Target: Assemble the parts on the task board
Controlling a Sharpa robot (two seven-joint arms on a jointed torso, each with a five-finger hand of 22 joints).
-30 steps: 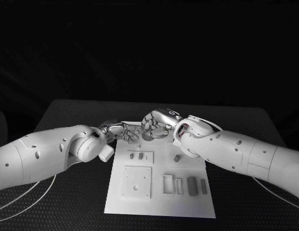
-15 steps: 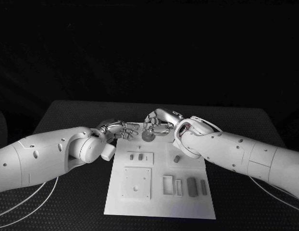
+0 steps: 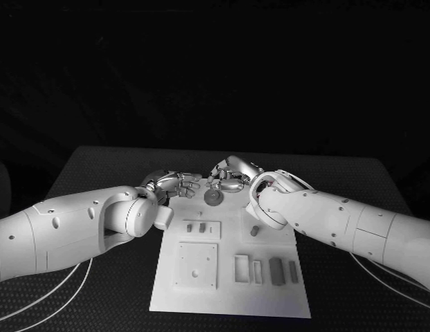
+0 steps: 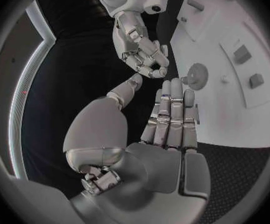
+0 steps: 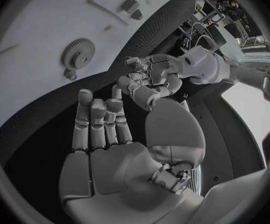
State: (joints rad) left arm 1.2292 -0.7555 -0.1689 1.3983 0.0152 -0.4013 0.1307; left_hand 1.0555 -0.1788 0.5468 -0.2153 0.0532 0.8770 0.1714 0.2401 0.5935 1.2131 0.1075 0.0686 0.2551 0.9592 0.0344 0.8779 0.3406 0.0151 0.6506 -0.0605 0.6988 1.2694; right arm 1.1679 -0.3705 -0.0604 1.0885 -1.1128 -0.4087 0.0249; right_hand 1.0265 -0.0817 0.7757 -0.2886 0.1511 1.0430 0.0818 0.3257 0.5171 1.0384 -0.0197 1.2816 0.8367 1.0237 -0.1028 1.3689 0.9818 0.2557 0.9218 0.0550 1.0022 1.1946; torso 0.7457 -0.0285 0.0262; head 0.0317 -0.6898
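Now both robot hands stay about as high, near the gear (image 3: 214,197).

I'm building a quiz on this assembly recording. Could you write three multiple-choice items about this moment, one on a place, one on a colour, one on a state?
1. Where does the gear lie?
A. On the task board's far end, near both hands
B. On the black table beside the board
C. In the left hand's palm

2. What colour is the task board?
A. Black
B. White
C. Blue

3. What is the state of the right hand?
A. It holds the gear
B. It presses on a rectangular part
C. It holds nothing, fingers extended

Answers:
1. A: the head view shows the gear flat on the board's far end, just before the left hand and the right hand.
2. B: the plate is white against the dark table.
3. C: the right wrist view shows its palm bare, the gear apart from it.
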